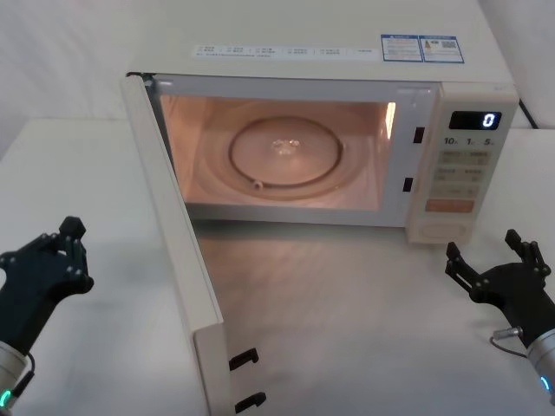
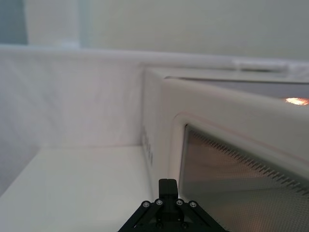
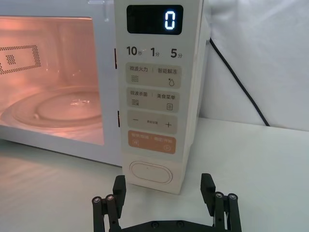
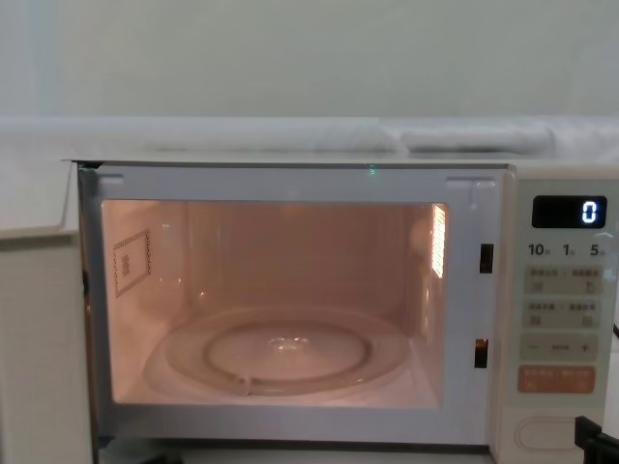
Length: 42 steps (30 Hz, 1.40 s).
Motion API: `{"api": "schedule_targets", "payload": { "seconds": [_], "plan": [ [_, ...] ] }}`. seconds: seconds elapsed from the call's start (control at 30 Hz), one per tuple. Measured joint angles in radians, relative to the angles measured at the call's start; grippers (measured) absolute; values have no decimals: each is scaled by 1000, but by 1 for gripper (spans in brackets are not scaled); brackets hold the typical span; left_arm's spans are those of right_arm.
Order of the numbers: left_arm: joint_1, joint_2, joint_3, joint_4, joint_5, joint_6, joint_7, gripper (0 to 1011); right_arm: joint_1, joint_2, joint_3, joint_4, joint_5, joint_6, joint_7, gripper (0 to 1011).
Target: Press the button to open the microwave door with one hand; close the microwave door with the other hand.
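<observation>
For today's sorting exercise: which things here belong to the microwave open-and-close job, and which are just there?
Job:
button
microwave door, swung open
left gripper
right gripper, jaws open

Just there:
glass turntable
display showing 0
orange key

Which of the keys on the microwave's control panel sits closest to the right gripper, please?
The button, the wide cream pill-shaped key at the panel's bottom, directly ahead of the open right gripper. The orange key and the pale labelled keys lie higher up.

Left gripper (image 1: 74, 251): we see a blocky matte black body, with a green-lit ring at the wrist.
Right gripper (image 1: 490, 256): we see black ridged fingers (image 3: 208, 186), silver-grey wrist, small screws, thin grey cable.
</observation>
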Motion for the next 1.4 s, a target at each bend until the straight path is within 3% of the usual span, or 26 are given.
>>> {"api": "schedule_targets", "payload": {
  "seconds": [0.3, 0.5, 0.97, 1.4],
  "plan": [
    [-9, 86, -23, -57, -82, -2, -101, 0, 0, 0, 0, 0, 0, 0, 0, 1002],
    [-22, 120, -22, -81, -114, 1, -128, 0, 0, 0, 0, 0, 0, 0, 0, 1002],
    [-74, 188, 62, -66, -152, 29, -161, 0, 0, 0, 0, 0, 0, 0, 0, 1002],
    [-151, 199, 138, -23, -195, 39, -167, 0, 0, 0, 0, 0, 0, 0, 0, 1002]
  ]
}}
